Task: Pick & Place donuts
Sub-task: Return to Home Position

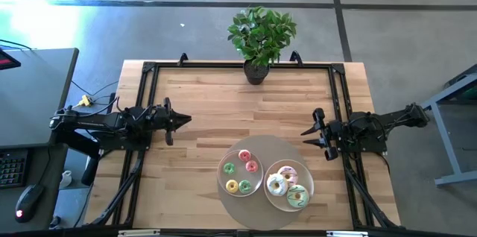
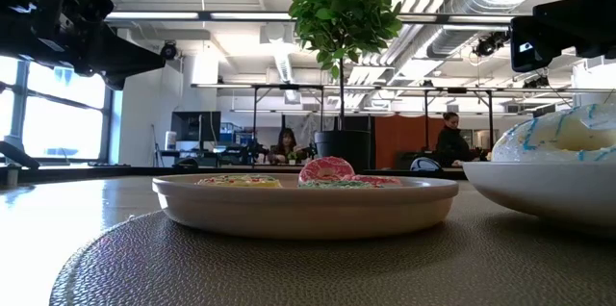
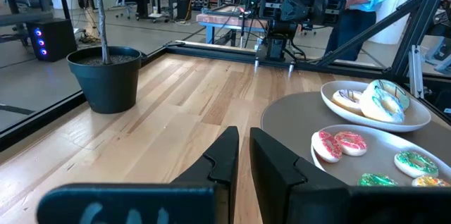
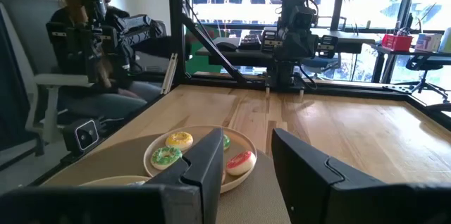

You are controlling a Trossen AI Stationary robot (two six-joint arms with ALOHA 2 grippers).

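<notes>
Two shallow white plates sit on a round grey mat (image 1: 257,216) near the table's front edge. The left plate (image 1: 223,178) holds several tiny donuts (image 1: 244,155) in pink, green and yellow. The right plate (image 1: 308,183) holds three larger donuts (image 1: 276,185) with white, pink and green icing. My left gripper (image 1: 186,120) hovers shut and empty left of the mat. My right gripper (image 1: 305,137) hovers open and empty just right of the mat's far part. The tiny donuts also show in the left wrist view (image 3: 338,144) and the right wrist view (image 4: 179,139).
A potted green plant (image 1: 257,39) stands at the middle of the table's far edge. A black frame (image 1: 238,65) runs around the tabletop. Bare wood lies between the grippers and the plant. People sit in the room beyond the table (image 4: 91,13).
</notes>
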